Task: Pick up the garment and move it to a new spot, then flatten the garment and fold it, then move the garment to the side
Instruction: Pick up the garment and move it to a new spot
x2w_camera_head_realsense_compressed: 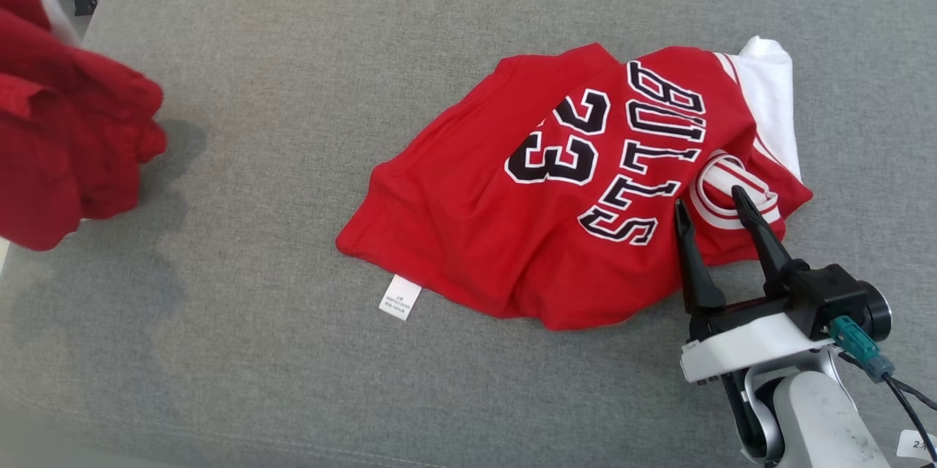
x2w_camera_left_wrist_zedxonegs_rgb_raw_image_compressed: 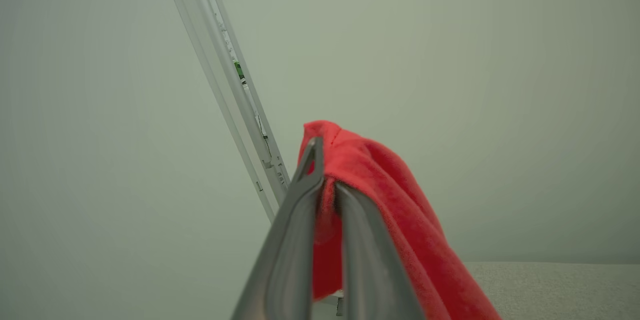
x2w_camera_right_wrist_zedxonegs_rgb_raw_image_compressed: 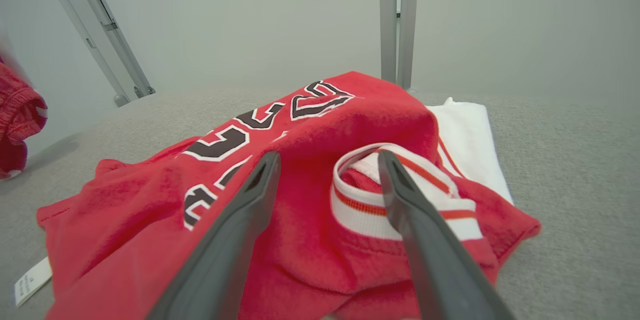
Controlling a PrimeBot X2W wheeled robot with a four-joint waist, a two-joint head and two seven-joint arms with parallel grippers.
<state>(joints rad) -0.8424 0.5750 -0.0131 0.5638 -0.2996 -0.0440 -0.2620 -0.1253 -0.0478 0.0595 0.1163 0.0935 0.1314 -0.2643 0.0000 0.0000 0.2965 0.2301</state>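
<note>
Both your arms busy: left jaws clench red cloth [x2w_camera_left_wrist_zedxonegs_rgb_raw_image_compressed: 380, 185] aloft; right jaws released, poised at jersey [x2w_camera_head_realsense_compressed: 476, 234] collar [x2w_camera_head_realsense_compressed: 716, 182] to grab.

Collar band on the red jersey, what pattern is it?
The collar band is white with red stripes, clearest in the right wrist view.

"BULLS" + no. "23", black w/ white outline, on red jersey [x2w_camera_head_realsense_compressed: 468, 226]
</note>
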